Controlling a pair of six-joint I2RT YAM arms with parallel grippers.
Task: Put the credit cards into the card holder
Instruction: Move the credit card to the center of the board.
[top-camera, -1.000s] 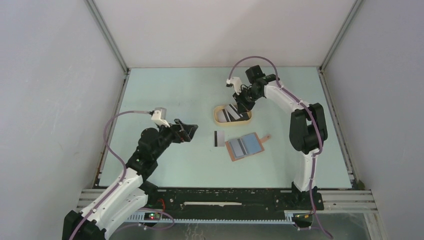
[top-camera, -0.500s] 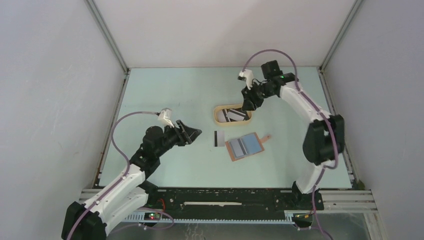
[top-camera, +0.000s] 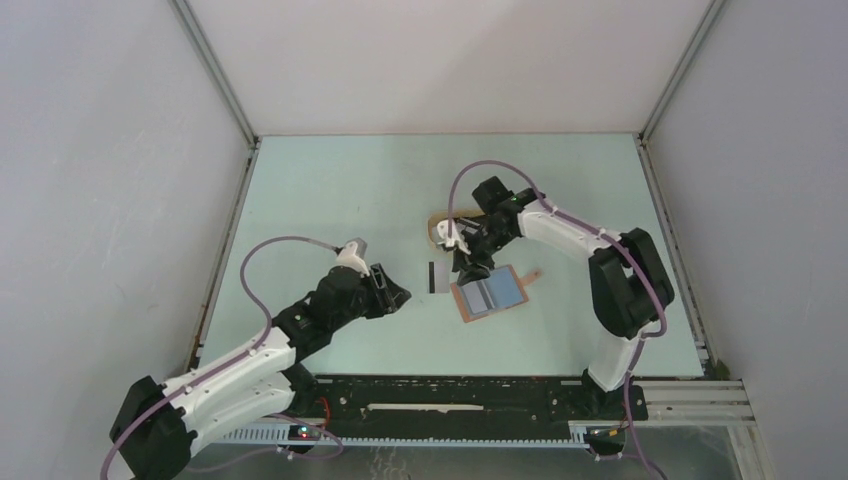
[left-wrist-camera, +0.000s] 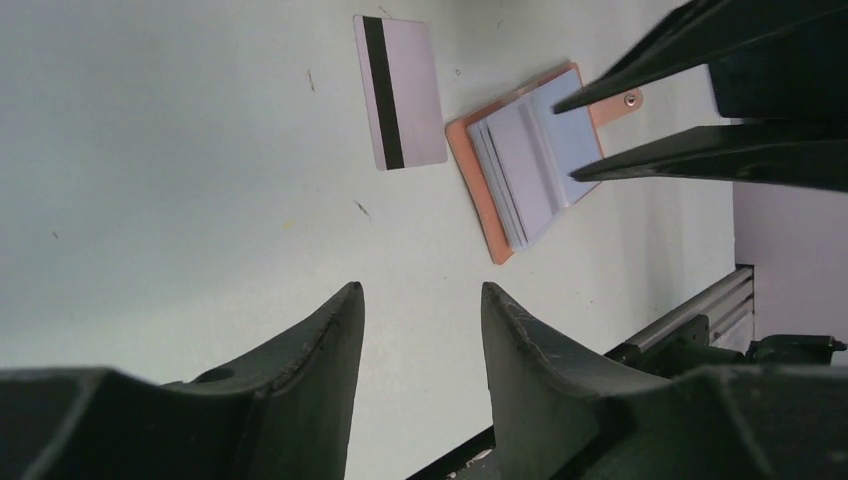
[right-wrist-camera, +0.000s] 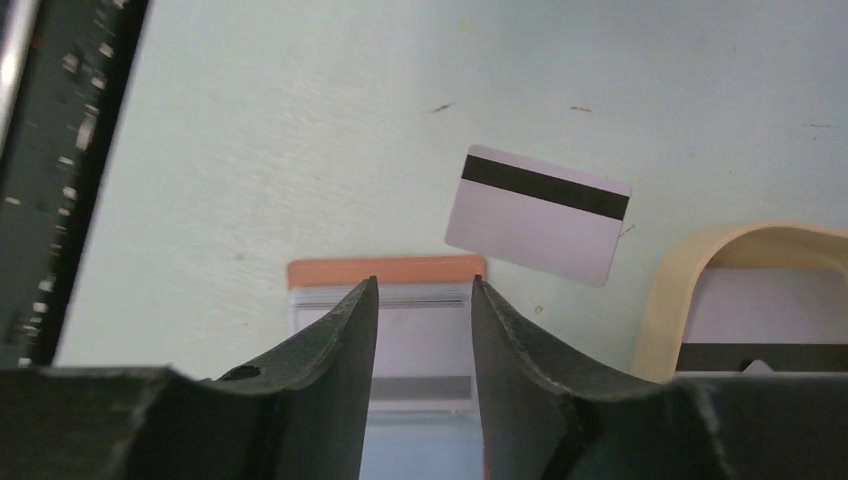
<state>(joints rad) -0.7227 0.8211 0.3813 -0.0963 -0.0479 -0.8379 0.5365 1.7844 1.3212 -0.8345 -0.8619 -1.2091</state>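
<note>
The card holder (top-camera: 492, 294) lies open on the table, reddish-brown edge showing, pale blue pockets up, with whitish cards tucked in it. One whitish credit card (top-camera: 437, 277) with a dark stripe lies flat just left of it. My right gripper (top-camera: 470, 264) hovers over the holder's far-left corner, open and empty; its wrist view shows the holder (right-wrist-camera: 385, 272) under the fingertips and the loose card (right-wrist-camera: 540, 212) beyond. My left gripper (top-camera: 396, 293) is open and empty, left of the loose card (left-wrist-camera: 400, 90), above the table. The holder (left-wrist-camera: 530, 160) also shows there.
An oval beige tray (top-camera: 433, 228) sits behind the loose card, mostly hidden by my right arm. The right wrist view shows its rim (right-wrist-camera: 700, 262) and a striped card (right-wrist-camera: 770, 325) inside. The right gripper's fingers (left-wrist-camera: 690, 155) reach over the holder.
My right gripper has left the tray, swung up, then come down toward me over the card holder. My left arm has moved right and nearer to the loose card.
</note>
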